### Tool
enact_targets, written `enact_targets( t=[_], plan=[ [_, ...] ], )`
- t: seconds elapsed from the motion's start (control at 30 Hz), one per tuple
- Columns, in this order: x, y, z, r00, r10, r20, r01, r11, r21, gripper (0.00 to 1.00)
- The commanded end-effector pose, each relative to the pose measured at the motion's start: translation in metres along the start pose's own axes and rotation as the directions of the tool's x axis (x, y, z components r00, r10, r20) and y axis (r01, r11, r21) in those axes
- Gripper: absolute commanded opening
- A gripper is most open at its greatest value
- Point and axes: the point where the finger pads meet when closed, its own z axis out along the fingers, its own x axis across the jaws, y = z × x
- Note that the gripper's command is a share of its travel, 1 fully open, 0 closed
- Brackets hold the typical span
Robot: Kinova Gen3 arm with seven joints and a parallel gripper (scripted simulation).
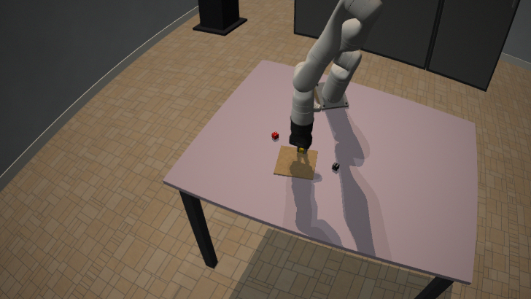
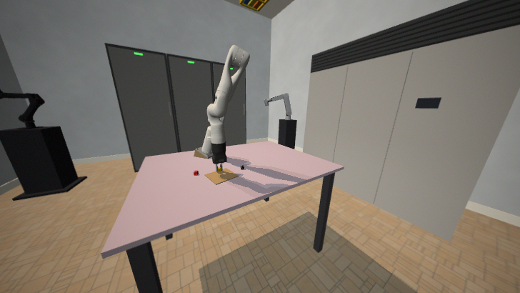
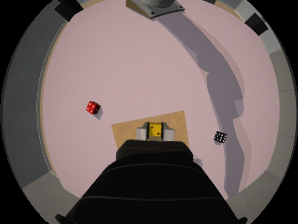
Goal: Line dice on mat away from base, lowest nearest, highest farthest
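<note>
My gripper (image 1: 301, 151) (image 2: 219, 169) (image 3: 155, 128) is shut on the yellow die, a little above the part of the tan mat (image 1: 283, 167) (image 2: 215, 179) (image 3: 123, 131) nearest the base. The yellow die (image 1: 301, 149) (image 2: 219, 169) (image 3: 156, 129) shows a few dark pips in the wrist view; I cannot read their number surely. The mat lies flat. The red die (image 1: 274, 136) (image 2: 196, 172) (image 3: 92, 107) rests on the table, off the mat on the left. The black die (image 1: 335, 166) (image 2: 242, 167) (image 3: 220, 137) rests off the mat on the right, with several white pips up.
The robot's base plate (image 1: 334, 104) stands at the back of the pink table (image 1: 222, 160) (image 2: 163, 200). The arm's shadows fall across the mat and the table, close beside the black die. My gripper body hides the near part of the mat in the wrist view.
</note>
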Motion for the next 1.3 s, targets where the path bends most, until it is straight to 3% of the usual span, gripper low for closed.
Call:
enact_targets(
  t=[0.0,1.27],
  plan=[
    [-0.0001,0.0004,-0.0003,1.0,0.0,0.0,0.0,1.0,-0.001,0.4],
    [-0.0001,0.0004,0.0032,1.0,0.0,0.0,0.0,1.0,-0.001,0.4]
  ],
)
